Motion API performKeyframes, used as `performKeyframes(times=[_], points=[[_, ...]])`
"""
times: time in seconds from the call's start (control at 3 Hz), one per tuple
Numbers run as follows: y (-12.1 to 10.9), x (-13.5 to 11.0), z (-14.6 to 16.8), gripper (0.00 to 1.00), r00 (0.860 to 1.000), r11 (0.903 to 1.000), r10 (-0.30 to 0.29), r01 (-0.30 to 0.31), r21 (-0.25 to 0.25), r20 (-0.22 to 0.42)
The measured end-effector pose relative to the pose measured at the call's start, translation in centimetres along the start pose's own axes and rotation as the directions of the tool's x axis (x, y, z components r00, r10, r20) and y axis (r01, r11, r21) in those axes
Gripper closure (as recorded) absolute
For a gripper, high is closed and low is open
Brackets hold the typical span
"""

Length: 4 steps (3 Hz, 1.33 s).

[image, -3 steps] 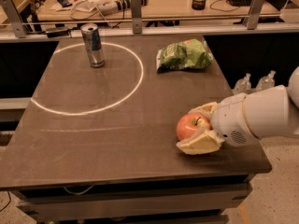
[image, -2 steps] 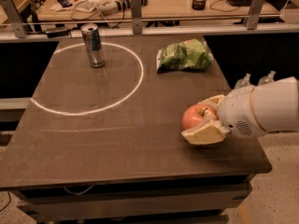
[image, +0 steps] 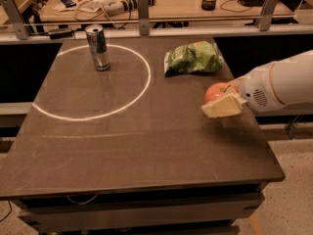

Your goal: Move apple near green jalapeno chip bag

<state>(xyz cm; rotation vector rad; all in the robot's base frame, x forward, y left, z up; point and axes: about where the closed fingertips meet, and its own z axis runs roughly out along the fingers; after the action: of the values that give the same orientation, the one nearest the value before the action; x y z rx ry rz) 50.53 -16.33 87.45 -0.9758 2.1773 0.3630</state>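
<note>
Carry phase: gripper clamped on apple, held just above table near its right edge, short of bag — presumably for set-down beside it.

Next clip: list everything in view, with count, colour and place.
apple: one, red-orange, held over the table's right side, nearer than the bag
green jalapeno chip bag: one, light green, far right of the table
can: one, silver, upright, inside the ring's far edge
ring: one, white, marked on the table's left half
table: one, dark brown, centre
desk: one, tan, cluttered, behind the table
gripper: one, cream, shut on the apple, right side
arm: one, white, entering from the right
</note>
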Motion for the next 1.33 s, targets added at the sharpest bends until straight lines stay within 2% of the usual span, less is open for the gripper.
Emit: performKeyframes(times=[0.33, 0.67, 1.33], points=[[-3.7, -1.9, 2.1, 1.0, 1.0, 0.9996, 0.019, -0.019, 0.019, 0.001], [-6.2, -3.8, 4.3, 1.0, 1.0, 0.9989, -0.015, 0.015, 0.043, 0.006], [-6.8, -5.2, 7.6, 1.0, 0.994, 0.9926, -0.11, 0.111, 0.049, -0.02]])
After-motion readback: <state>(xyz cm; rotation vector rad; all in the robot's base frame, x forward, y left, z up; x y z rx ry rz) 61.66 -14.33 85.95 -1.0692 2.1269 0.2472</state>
